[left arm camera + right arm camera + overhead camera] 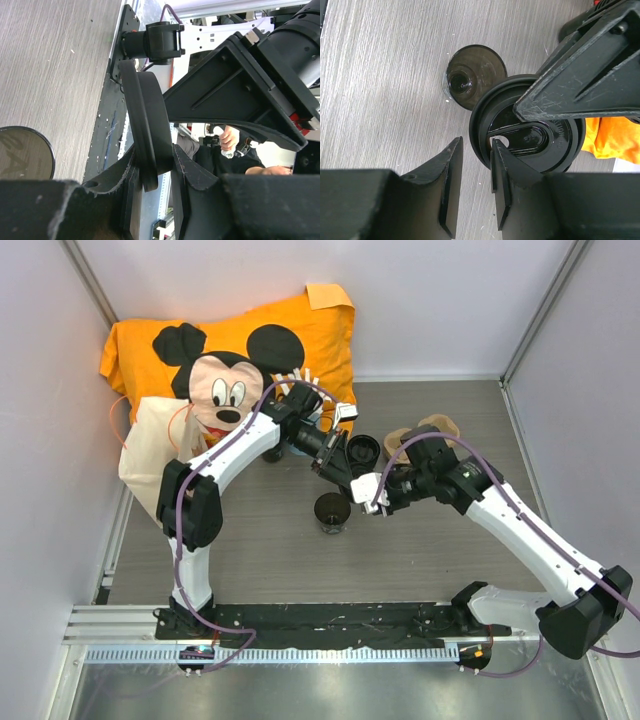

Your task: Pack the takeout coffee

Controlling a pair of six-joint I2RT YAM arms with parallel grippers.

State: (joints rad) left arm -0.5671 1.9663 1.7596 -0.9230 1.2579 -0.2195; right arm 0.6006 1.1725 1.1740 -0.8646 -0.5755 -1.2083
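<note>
**Item 1 — takeout coffee cup** [332, 512]: dark translucent body, upright near the centre of the worktop [250, 560]. Its mouth is open, with no lid on it.

**Item 2 — lid** [530, 136]: round, black, ridged. It is held on edge off the worktop, at about 12 o'clock of the cup in the top view, apart from it.

**Item 3 — left tool** [152, 169]: narrowly parted, both fingers clamped on the lid's rim.

**Item 4 — right tool** [475, 145]: jaws partly apart, nothing gripped. The lid's rim sits at their mouth; whether a pad touches it cannot be told.

**Item 5 — orange Mickey Mouse bag** [300, 325]: at 11 o'clock of the worktop, well apart from the cup.

**Status:** early, by my judgement.
- Done: the cup stands ready and the lid is in hand.
- Left, 2 steps: seat the lid on the cup, then carry the closed coffee into the bag.
- Nothing is packed, as far as the views show.
</note>
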